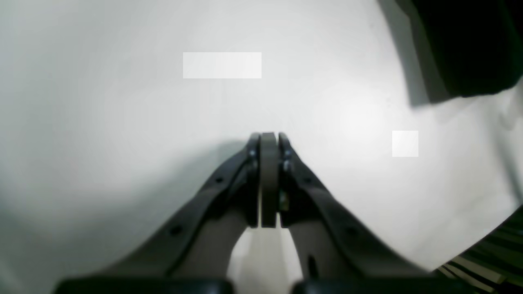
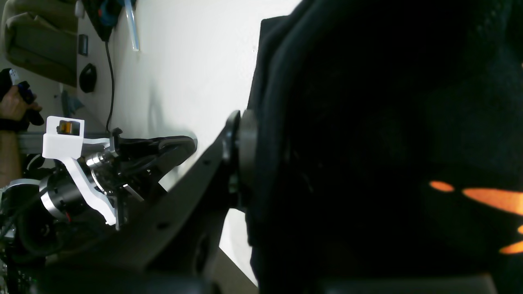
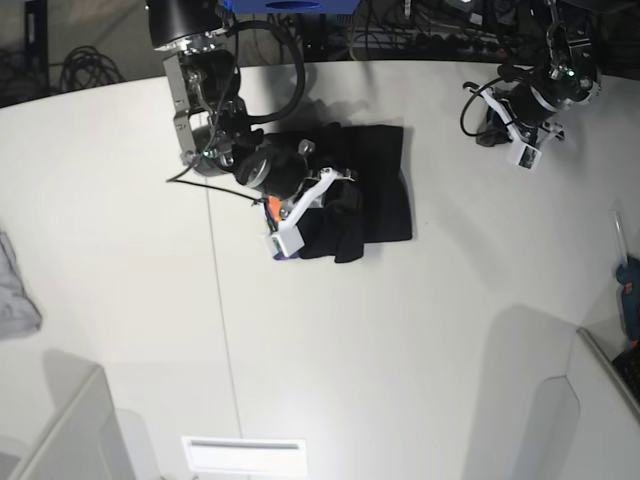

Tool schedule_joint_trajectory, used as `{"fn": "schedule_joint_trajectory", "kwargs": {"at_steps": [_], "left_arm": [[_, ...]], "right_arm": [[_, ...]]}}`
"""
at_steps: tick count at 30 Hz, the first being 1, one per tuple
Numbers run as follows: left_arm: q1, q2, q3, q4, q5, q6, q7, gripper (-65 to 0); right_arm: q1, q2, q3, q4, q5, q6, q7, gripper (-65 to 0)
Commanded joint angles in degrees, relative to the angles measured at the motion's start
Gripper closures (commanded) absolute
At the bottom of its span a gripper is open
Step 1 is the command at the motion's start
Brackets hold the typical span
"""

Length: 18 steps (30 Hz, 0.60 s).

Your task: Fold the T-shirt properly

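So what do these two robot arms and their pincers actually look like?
Both arms are black with silvery metal joints and loose black cables. Each carries a white plastic camera bracket near the wrist. The left gripper has two curved black fingers studded with small screws and flat grey pads. The right gripper looks the same: a black finger with a grey pad.

T-shirt (image 3: 370, 190): black, with orange streaks of print showing in my right wrist view
table (image 3: 320, 340): plain white
my jaws: dark grey to black
small cloth (image 3: 15, 290) at table edge: grey
my wrist-camera mount (image 3: 290, 228): white
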<state>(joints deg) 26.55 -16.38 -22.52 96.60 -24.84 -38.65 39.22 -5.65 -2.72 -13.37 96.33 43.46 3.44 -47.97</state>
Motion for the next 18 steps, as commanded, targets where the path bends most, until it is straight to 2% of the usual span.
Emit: {"fn": "schedule_joint_trajectory", "kwargs": {"at_steps": [1, 2, 4, 6, 8, 18], "left_arm": [[0.14, -0.72, -0.38, 0.77, -0.79, -0.34, -1.02, 0.0], [0.14, -0.81, -0.38, 0.77, -0.79, -0.34, -1.02, 0.0], [0.14, -0.81, -0.38, 0.77, -0.79, -0.34, -1.02, 0.0], [0.14, -0.81, -0.38, 0.77, -0.79, -0.34, -1.02, 0.0], [0.14, -0.81, -0.38, 0.77, -0.79, -0.34, -1.02, 0.0], [-0.39, -0.81, -0.38, 0.77, -0.79, -0.34, -1.02, 0.0]], "right_arm": [[0.6, -0.4, -0.13, 0.85, 1.24, 0.47, 0.98, 0.0], [0.6, -0.4, -0.13, 0.85, 1.24, 0.47, 0.89, 0.0], [0.6, -0.4, -0.13, 0.85, 1.24, 0.47, 0.8, -11.7], [0.6, -0.4, -0.13, 0.85, 1.24, 0.47, 0.71, -20.1], [0.6, -0.4, -0.13, 0.85, 1.24, 0.47, 0.71, -24.9], [1.3, 0.04, -0.22, -1.43, 1.15, 0.47, 0.62, -25.8]]}}
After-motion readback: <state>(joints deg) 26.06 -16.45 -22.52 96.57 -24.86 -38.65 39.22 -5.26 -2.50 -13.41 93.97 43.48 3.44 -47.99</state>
